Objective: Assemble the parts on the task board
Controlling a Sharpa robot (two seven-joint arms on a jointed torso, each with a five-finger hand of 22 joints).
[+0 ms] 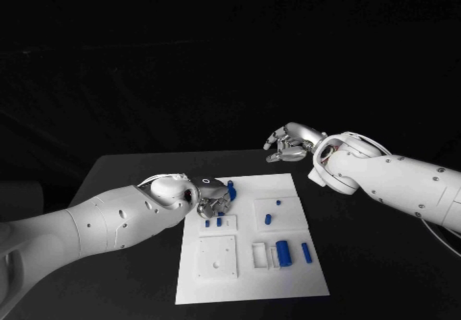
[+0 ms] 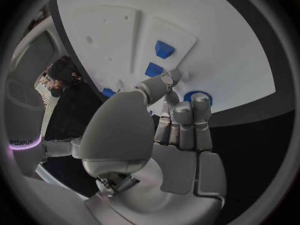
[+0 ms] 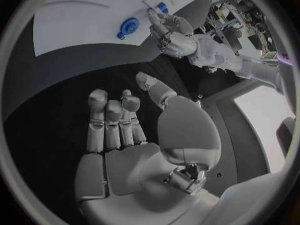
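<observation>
The white task board (image 1: 288, 283) lies in the middle of the black table. A round blue part (image 1: 230, 190) sits near its far left corner, seen also as a blue disc (image 3: 130, 24) and behind my fingertips (image 2: 197, 96). My left hand (image 1: 211, 200) hovers just beside it over the board, fingers curled side by side, thumb tip close to the index finger, holding nothing. Two small blue pegs (image 1: 213, 223) stand in a raised block under that hand. A blue block (image 1: 284, 253) and a blue bar (image 1: 306, 252) lie on the board's right side. My right hand (image 1: 291, 143) hangs empty beyond the board's far edge, fingers apart (image 3: 112, 120).
A raised white square plate (image 1: 218, 257) with holes sits at the board's near left. A white frame (image 1: 259, 255) stands beside the blue block. Two small blue pieces (image 1: 269, 217) lie mid-board. Bare black table surrounds the board.
</observation>
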